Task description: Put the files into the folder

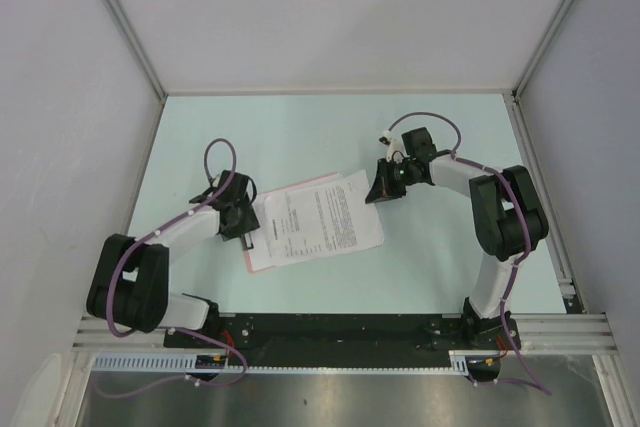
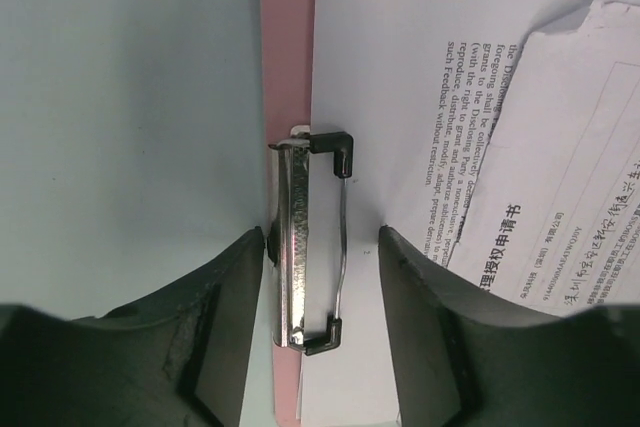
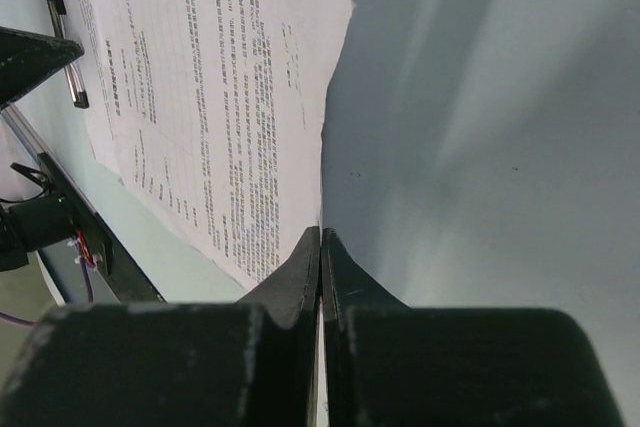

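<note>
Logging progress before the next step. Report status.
Left hand open, astride clip on folder. Right hand shut on edge of papers. Papers lie on folder. Nothing in the way.

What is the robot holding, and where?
The right gripper pinches the files by one sheet's edge. The left gripper holds nothing, open astride the clip on the folder.

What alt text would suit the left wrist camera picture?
Two dark fingers, spread open, straddle the metal clip at the edge of a pink folder. White printed files lie on the folder to the right; pale table shows left.
</note>
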You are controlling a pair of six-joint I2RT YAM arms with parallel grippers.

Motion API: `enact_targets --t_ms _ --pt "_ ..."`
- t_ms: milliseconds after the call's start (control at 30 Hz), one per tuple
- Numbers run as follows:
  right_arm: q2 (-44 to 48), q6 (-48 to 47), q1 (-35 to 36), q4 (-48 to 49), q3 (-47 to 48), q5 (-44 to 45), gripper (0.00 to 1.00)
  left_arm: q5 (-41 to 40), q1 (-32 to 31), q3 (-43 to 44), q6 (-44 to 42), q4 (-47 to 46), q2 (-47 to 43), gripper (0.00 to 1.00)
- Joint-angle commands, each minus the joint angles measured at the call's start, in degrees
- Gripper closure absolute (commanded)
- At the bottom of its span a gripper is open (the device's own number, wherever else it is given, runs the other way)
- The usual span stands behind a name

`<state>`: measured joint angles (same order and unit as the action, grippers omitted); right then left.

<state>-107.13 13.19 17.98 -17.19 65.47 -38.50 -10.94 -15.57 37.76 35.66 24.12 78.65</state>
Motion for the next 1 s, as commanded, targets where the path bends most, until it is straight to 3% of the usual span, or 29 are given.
enact_targets --t_ms 0,167,233,300,400,500,567,733,967 --pt "2.0 -1.0 -0.3 1.7 0.1 -1.7 1.0 0.1 -1.0 -0.1 0.5 -0.9 3.0 0.48" --pt "2.5 -1.2 -0.3 1.1 0.1 -1.4 1.0 -1.5 -3.8 0.7 -0.6 -1.1 4.3 0.6" --pt "2.5 -1.2 -0.3 0.9 0.1 -1.1 1.0 -1.5 -4.6 0.8 -1.5 -1.8 4.4 0.7" --pt "2.5 -1.3 -0.3 0.6 0.1 -1.0 1.0 -2.2 -5.3 0.9 -1.7 -1.4 4.7 0.71" --pt "2.5 -1.7 -0.4 0.0 0.1 -0.7 1.0 -2.7 -5.6 1.0 -2.8 -1.0 3.9 0.67" --pt "2.8 -1.9 -0.5 -0.5 0.1 -0.4 1.0 -4.6 -6.0 1.7 -3.2 0.8 1.3 0.49" --pt "2.9 -2.0 -0.4 -0.5 0.1 -0.4 1.0 -5.2 -6.0 1.8 -3.0 1.6 -0.2 0.44" --pt "2.5 -0.6 -0.4 1.5 0.1 -1.8 1.0 -4.3 -6.0 2.0 -2.8 1.3 1.1 0.41" --pt "2.8 -0.4 -0.1 2.0 0.1 -1.8 1.0 -2.5 -6.0 2.4 -2.3 -1.4 6.8 0.46"
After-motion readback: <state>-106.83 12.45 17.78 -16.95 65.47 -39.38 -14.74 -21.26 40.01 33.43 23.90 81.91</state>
